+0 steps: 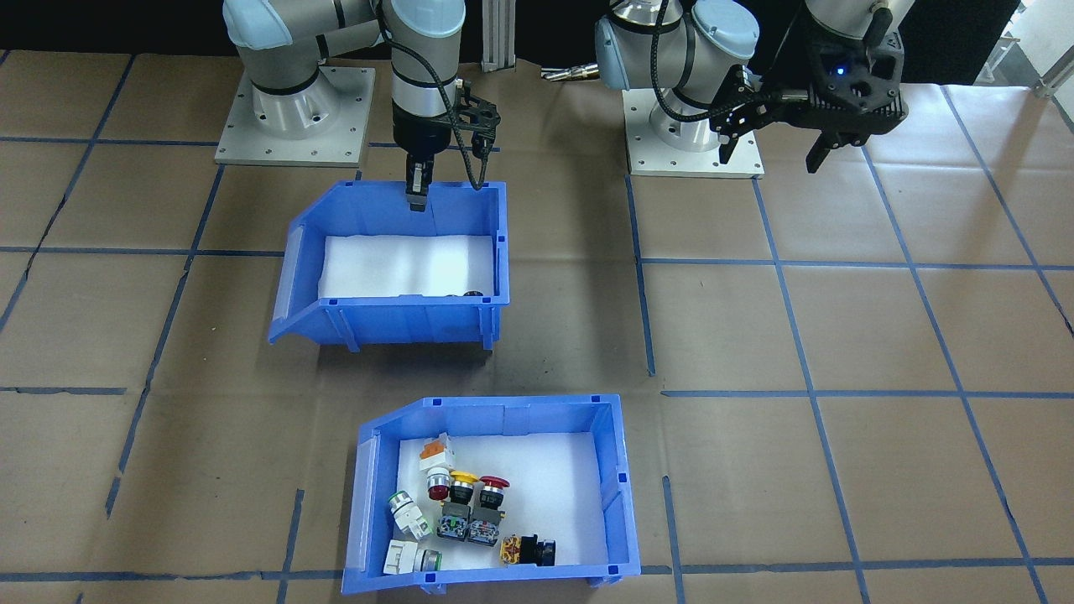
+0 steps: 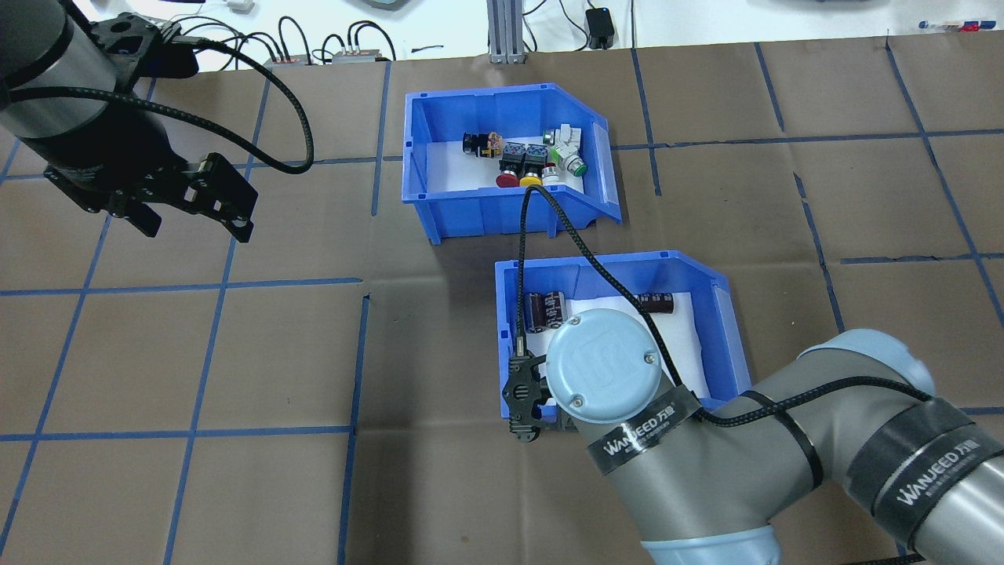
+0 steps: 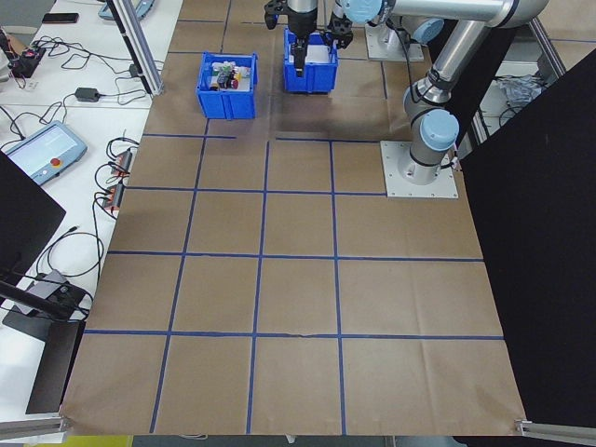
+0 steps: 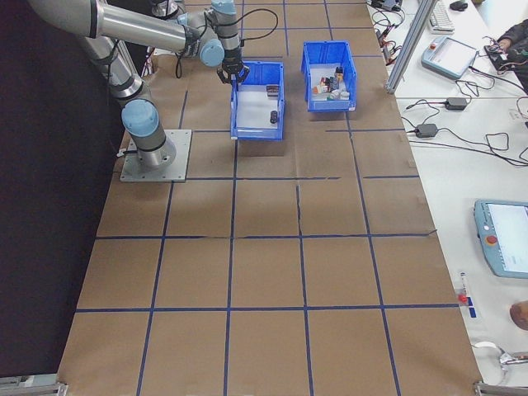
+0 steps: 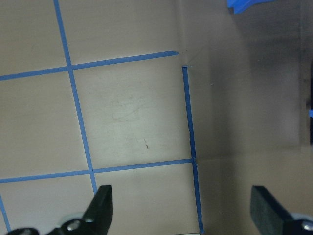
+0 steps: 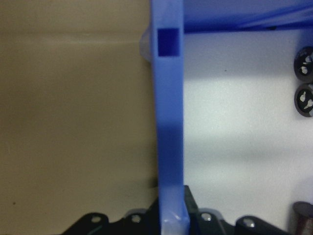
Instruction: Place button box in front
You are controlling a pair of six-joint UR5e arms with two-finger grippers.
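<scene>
The button box (image 1: pixel 495 495) is a blue bin with a white liner and red, yellow, green and white push buttons. In the overhead view the button box (image 2: pixel 502 161) lies on the table's far side, untouched. A second blue bin (image 2: pixel 620 329) with black cylinders sits nearer the robot. My right gripper (image 1: pixel 417 195) is shut on that bin's robot-side wall (image 6: pixel 168 122), which runs between the fingers in the right wrist view. My left gripper (image 2: pixel 192 216) hangs open over bare paper at the left, away from both bins, its fingers (image 5: pixel 102 205) wide apart.
Brown paper with blue tape lines covers the table (image 1: pixel 839 335). The two arm bases (image 1: pixel 294 109) stand at the robot's edge. Cables and devices (image 2: pixel 314 47) lie beyond the far edge. Open floor of paper stretches left of both bins.
</scene>
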